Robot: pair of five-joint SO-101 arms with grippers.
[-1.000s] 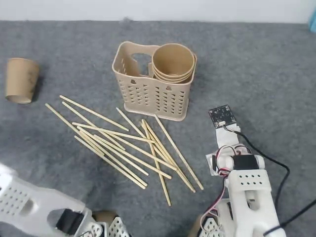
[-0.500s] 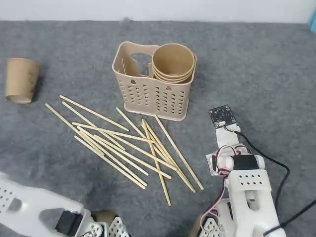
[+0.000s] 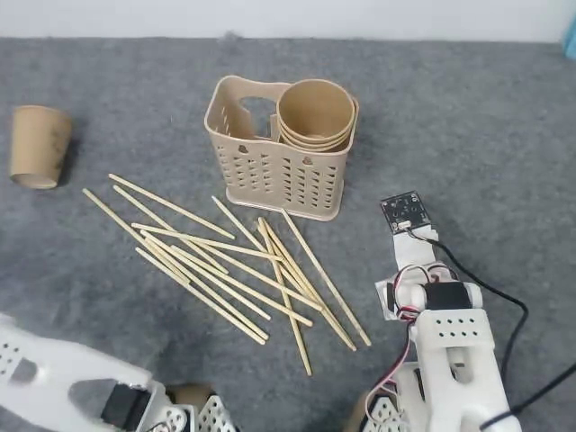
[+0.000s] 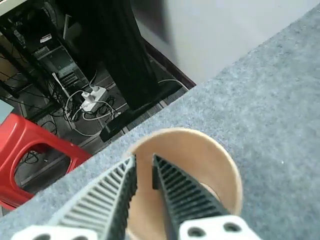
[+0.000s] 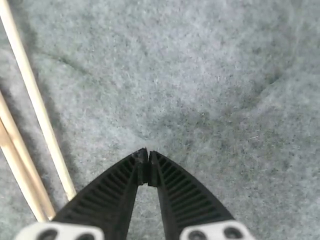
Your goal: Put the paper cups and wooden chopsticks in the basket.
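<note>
Left arm (image 3: 54,373) just moved sideways; left gripper (image 4: 144,171) pinches a cup (image 4: 212,157) by its rim, ready to carry. Right gripper (image 5: 148,167) closed, empty, chopsticks (image 5: 35,100) just beside it.

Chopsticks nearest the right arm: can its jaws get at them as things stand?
Probably yes. The right gripper is over bare mat, and the chopsticks lie just beside it with nothing between. Its jaws are shut, so they must open first.
</note>
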